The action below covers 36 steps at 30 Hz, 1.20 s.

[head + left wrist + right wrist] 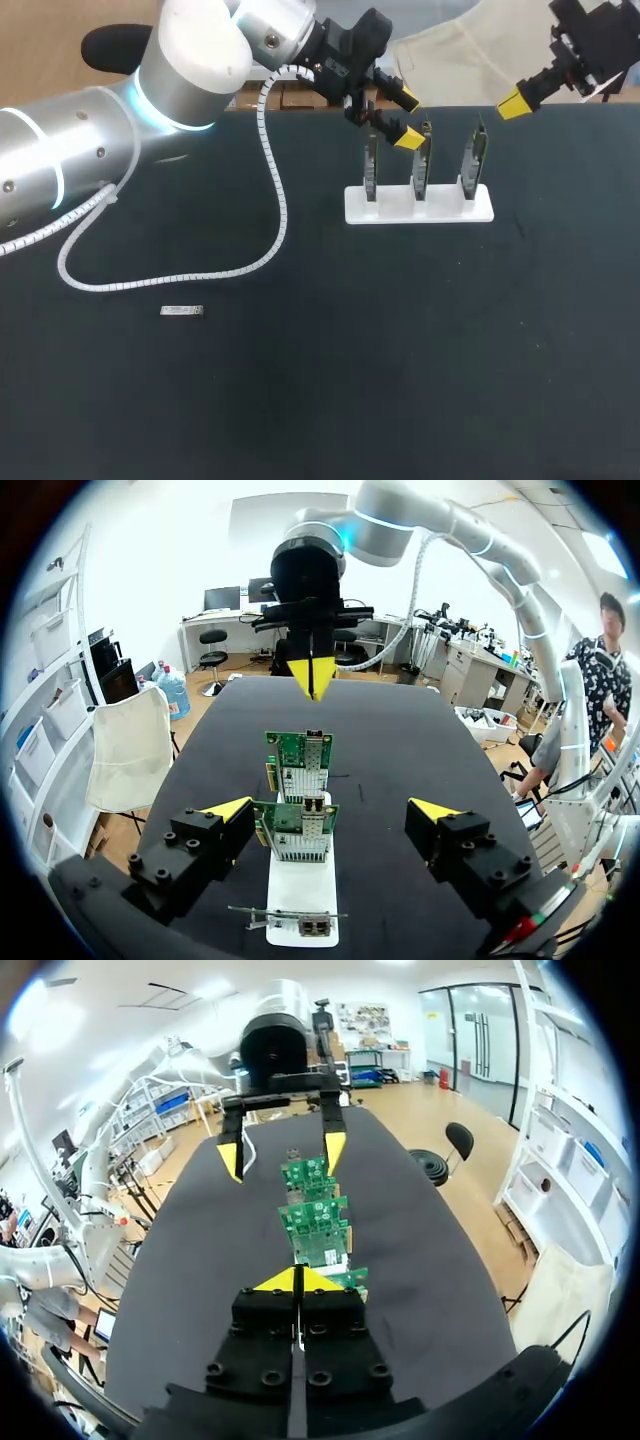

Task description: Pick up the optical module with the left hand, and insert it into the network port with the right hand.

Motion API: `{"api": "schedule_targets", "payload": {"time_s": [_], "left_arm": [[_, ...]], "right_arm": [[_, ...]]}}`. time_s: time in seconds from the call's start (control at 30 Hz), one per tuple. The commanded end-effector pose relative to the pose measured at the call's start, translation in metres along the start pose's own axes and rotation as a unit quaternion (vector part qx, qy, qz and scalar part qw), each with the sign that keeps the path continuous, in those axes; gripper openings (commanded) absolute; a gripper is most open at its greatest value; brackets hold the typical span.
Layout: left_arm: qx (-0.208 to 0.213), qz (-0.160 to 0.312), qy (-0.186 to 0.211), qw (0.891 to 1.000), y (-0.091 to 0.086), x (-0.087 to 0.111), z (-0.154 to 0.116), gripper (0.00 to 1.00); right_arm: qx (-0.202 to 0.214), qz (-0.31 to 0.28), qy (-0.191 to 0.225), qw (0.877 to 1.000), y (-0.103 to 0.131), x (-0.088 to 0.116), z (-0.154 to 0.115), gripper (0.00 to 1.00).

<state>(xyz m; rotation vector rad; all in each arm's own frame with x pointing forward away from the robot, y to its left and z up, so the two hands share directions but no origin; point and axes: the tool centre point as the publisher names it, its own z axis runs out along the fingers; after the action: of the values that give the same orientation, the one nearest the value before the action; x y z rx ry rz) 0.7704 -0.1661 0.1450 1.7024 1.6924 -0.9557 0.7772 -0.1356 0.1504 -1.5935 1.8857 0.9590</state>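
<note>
The optical module (pixel 182 311), a small silver bar, lies flat on the black table at the front left, far from both grippers and hidden in the wrist views. My left gripper (pixel 408 120) hovers open and empty over the left end of a white stand (pixel 420 206). On the stand are three upright green network cards (pixel 422 160). In the left wrist view, the left gripper (pixel 330 810) straddles the cards (pixel 298 830) without touching them. My right gripper (pixel 510 103) hangs shut and empty beyond the stand's right end. It (pixel 300 1280) looks along the card row (pixel 315 1220).
The left arm's white spiral cable (pixel 272 200) loops over the table between the module and the stand. The table's far edge runs just behind the stand.
</note>
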Motion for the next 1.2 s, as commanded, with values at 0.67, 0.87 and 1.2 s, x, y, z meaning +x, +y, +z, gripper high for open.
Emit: {"api": "schedule_targets", "payload": {"time_s": [0.67,0.87,1.2], "left_arm": [[0.001,0.001,0.001,1.000,0.001,0.000,0.000,1.00],[0.004,0.017,-0.022,1.000,0.001,-0.004,-0.001,1.00],[-0.034,0.055,0.043,0.997,0.010,-0.037,-0.036,1.00]], "right_arm": [[0.014,-0.001,0.003,1.000,0.011,-0.002,0.003,1.00],[0.014,-0.001,0.003,1.000,0.011,-0.002,0.003,1.00],[0.014,-0.001,0.003,1.000,0.011,-0.002,0.003,1.00]]}}
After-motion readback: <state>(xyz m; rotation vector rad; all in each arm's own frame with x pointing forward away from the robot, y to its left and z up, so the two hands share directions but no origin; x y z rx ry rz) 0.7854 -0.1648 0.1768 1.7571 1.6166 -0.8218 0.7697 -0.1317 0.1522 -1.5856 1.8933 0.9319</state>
